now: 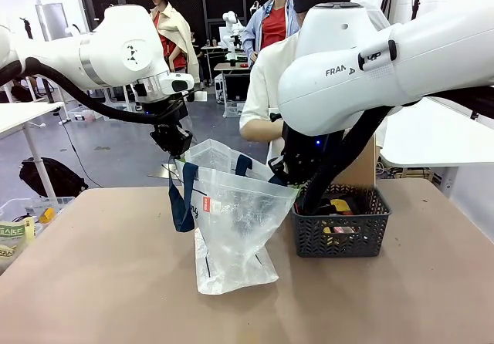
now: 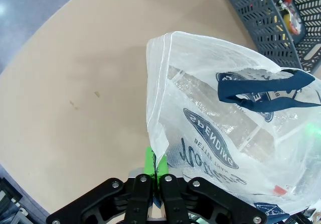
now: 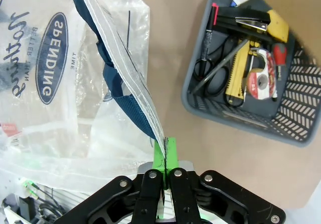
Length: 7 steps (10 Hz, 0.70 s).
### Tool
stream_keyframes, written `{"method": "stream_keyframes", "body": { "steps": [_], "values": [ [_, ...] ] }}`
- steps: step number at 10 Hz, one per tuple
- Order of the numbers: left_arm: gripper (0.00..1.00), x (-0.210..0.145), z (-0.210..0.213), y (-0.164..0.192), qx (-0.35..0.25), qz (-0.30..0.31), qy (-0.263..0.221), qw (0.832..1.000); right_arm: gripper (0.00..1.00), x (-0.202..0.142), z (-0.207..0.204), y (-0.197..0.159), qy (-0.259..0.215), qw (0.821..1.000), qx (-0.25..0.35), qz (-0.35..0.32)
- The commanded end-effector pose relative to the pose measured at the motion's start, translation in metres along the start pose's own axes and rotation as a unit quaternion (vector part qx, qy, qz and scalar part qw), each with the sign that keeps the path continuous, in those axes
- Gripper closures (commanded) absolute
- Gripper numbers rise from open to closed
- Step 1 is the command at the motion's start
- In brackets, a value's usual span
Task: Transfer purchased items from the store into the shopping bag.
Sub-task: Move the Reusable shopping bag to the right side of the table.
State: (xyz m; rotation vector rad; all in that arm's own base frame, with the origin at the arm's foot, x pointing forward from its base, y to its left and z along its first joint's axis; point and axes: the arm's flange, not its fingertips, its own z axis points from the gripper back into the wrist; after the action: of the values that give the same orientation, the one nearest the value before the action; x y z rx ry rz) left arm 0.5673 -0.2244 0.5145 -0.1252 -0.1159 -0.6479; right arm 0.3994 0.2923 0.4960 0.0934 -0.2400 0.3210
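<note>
At the middle of the table, the bag is pinched at its rim by the left gripper and the right gripper; the basket is set just beside it.

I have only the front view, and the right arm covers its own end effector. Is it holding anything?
Observer: Yes, the right end effector is shut on the rim of the shopping bag.
Operator: Which items wait to be moved?
Observer: The basket holds a black stapler, black scissors and a tape roll, among others.
Operator: And the other side?
Observer: The left end effector is shut on the rim too.
</note>
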Motion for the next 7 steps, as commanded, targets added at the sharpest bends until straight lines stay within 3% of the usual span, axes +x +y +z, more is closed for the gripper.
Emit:
{"method": "stream_keyframes", "body": {
  "steps": [1,7],
  "values": [
    [1.0,-0.0033,0.0013,-0.0001,0.002,0.006,-0.002,1.0,1.0,-0.0009,0.0008,-0.001,-0.002,1.0,0.001,-0.003],
    [1.0,-0.0033,0.0013,-0.0001,0.002,0.006,-0.002,1.0,1.0,-0.0009,0.0008,-0.001,-0.002,1.0,0.001,-0.003]
  ]
}}
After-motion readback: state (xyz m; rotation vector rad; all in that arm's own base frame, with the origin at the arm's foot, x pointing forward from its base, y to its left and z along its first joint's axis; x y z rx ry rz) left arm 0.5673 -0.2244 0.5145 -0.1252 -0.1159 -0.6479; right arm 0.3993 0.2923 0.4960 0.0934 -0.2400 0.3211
